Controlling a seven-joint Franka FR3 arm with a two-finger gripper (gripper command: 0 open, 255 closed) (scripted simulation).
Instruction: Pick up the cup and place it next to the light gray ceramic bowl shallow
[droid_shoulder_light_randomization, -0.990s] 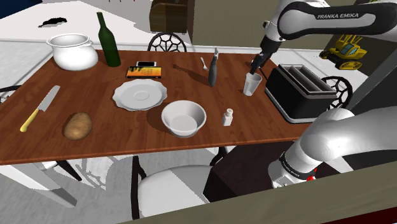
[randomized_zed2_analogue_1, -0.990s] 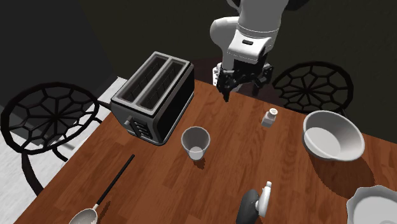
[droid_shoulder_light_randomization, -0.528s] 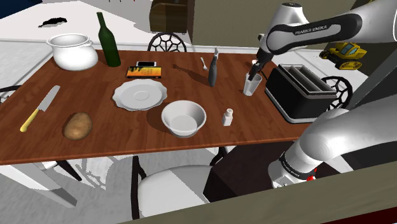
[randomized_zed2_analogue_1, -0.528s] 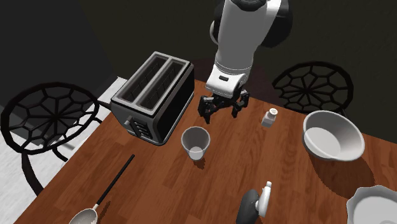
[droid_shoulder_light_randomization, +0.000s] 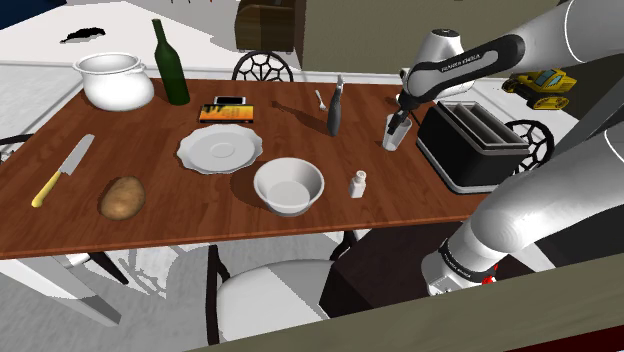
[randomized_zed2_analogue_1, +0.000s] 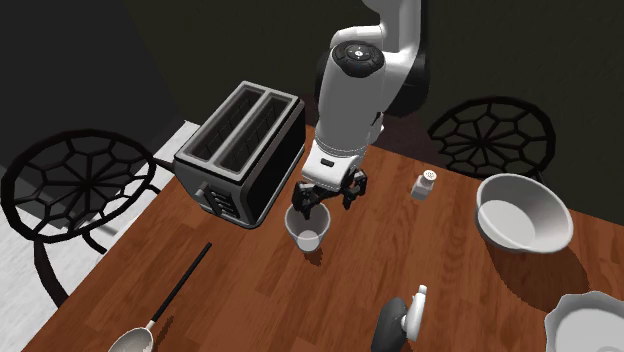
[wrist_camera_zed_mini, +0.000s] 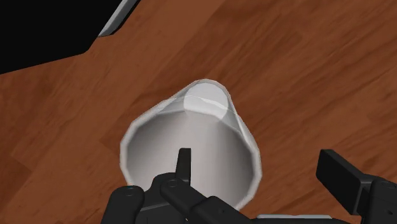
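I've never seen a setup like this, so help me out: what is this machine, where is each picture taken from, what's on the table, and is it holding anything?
It is a white robot arm with a black two-finger hand, shown in simulated pictures. One view looks down over the wooden table from beside the arm's stand. Another faces the arm from across the table. The third comes from a camera on the hand itself.

On the table are a cup, a black toaster, a pale bowl, a plate, a green bottle, a potato, a knife and a small shaker.

Nothing is held. The hand is open and low over the cup, with one finger inside its rim and the other outside.
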